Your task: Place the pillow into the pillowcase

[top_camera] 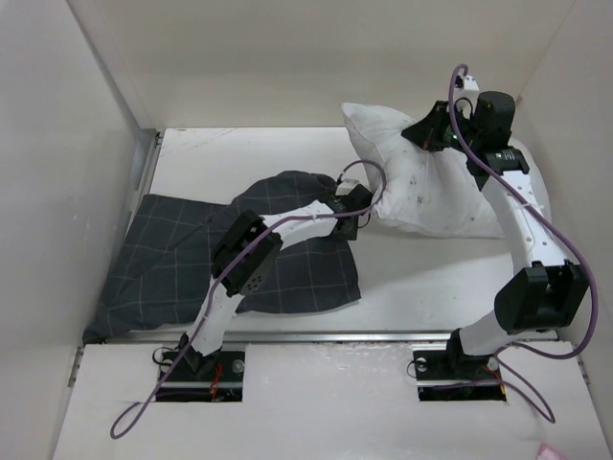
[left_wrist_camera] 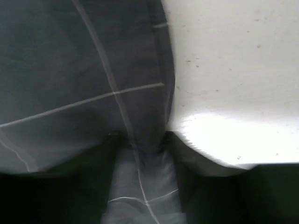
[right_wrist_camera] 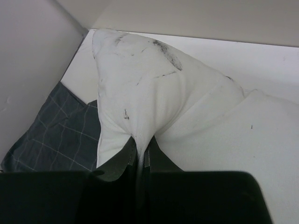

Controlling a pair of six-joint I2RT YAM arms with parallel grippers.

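Observation:
The white pillow (top_camera: 421,182) lies at the back right of the table, its far corner lifted. My right gripper (top_camera: 433,129) is shut on a pinch of the pillow's cloth; in the right wrist view the pillow (right_wrist_camera: 154,88) bunches up between the jaws (right_wrist_camera: 140,156). The dark grid-check pillowcase (top_camera: 201,254) lies spread on the left. My left gripper (top_camera: 356,218) is closing on the pillowcase's edge next to the pillow's left end. In the left wrist view the pillowcase (left_wrist_camera: 84,84) runs between the jaws (left_wrist_camera: 142,186), with the white table beside it.
White walls close in the table on the left (top_camera: 57,192), back (top_camera: 316,57) and right. A metal rail (top_camera: 316,335) runs along the table's near edge by the arm bases.

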